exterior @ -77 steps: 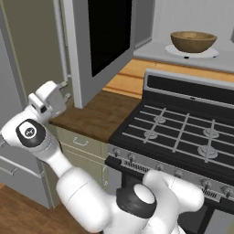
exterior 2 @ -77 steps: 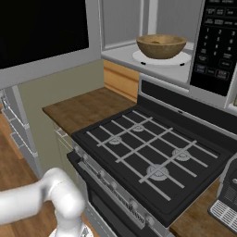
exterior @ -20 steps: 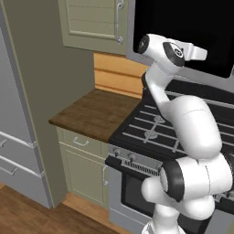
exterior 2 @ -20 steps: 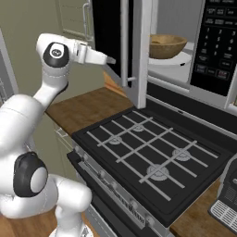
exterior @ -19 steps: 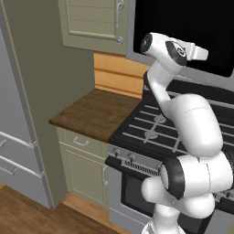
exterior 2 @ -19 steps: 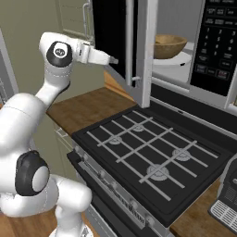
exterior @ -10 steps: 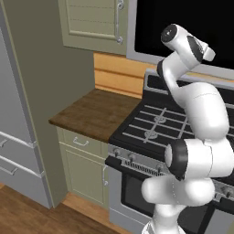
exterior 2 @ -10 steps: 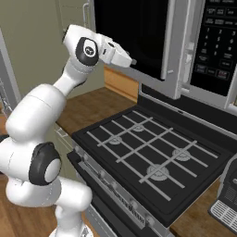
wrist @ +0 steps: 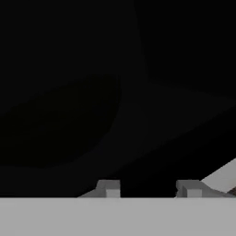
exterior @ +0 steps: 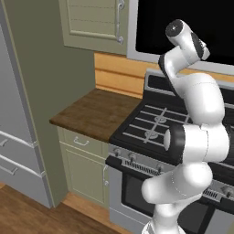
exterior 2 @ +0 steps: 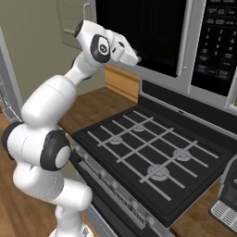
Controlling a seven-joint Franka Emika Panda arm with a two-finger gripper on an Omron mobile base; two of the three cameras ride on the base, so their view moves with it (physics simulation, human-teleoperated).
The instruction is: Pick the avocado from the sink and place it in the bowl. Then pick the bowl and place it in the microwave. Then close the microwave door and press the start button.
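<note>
Wood-grain counter (exterior: 96,114) sits at our left, then the black gridded stove (exterior 2: 152,157), and our gripper (exterior 2: 138,59), empty with its small light grey tips parted, presses against the glossy black glass of the shut microwave door (exterior 2: 143,32).

I see the microwave door (exterior 2: 139,34) as black glass in a silver frame, its keypad panel (exterior 2: 217,39) black with pale lettering. The stove (exterior 2: 152,152) is black with grey grates — the counter (exterior: 91,112) dark brown wood, the cabinets (exterior: 91,23) green-grey.
</note>
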